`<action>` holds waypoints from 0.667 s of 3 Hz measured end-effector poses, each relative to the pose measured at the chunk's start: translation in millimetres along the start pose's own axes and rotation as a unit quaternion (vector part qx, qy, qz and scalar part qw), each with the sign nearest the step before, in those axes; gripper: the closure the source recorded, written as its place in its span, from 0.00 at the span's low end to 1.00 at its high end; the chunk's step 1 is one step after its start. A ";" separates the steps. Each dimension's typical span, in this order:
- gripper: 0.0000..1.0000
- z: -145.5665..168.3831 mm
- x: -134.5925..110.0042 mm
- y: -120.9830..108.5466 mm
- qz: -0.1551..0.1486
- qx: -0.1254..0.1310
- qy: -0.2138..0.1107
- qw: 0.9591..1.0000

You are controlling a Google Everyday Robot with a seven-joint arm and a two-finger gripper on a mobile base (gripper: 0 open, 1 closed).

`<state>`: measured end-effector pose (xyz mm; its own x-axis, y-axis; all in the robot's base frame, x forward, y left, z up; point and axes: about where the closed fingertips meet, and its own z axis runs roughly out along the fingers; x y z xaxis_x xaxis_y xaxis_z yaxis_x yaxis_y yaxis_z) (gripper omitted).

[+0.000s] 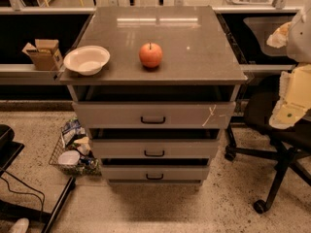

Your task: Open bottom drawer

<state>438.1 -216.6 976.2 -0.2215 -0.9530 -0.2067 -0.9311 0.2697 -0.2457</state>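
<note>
The grey cabinet (194, 47) has three stacked drawers. The bottom drawer (121, 173) is the lowest, a shallow flat grey front with a small black pull handle (154, 176); a narrow dark gap shows above its front. The middle drawer (116, 148) and the taller top drawer (107, 114), which has a pale scratch mark, sit above it. My gripper (293, 98) is a pale cream and white shape at the right edge, higher than the cabinet top and well to the right of the cabinet. It touches nothing.
A white bowl (86, 59) and a red apple (150, 55) sit on the cabinet top. A wire basket (73, 154) of packets stands on the floor at the left. A black wheeled chair (272, 130) is at the right, and a cardboard box (43, 53) at the back left.
</note>
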 end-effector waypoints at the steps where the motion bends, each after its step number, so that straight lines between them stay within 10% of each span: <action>1: 0.00 2.9 0.4 0.5 0.000 0.000 -0.002 1.000; 2: 0.00 21.1 2.9 4.3 0.000 0.000 -0.011 1.000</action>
<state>439.6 -215.3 954.6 -0.2145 -0.9501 -0.2265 -0.9315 0.2688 -0.2453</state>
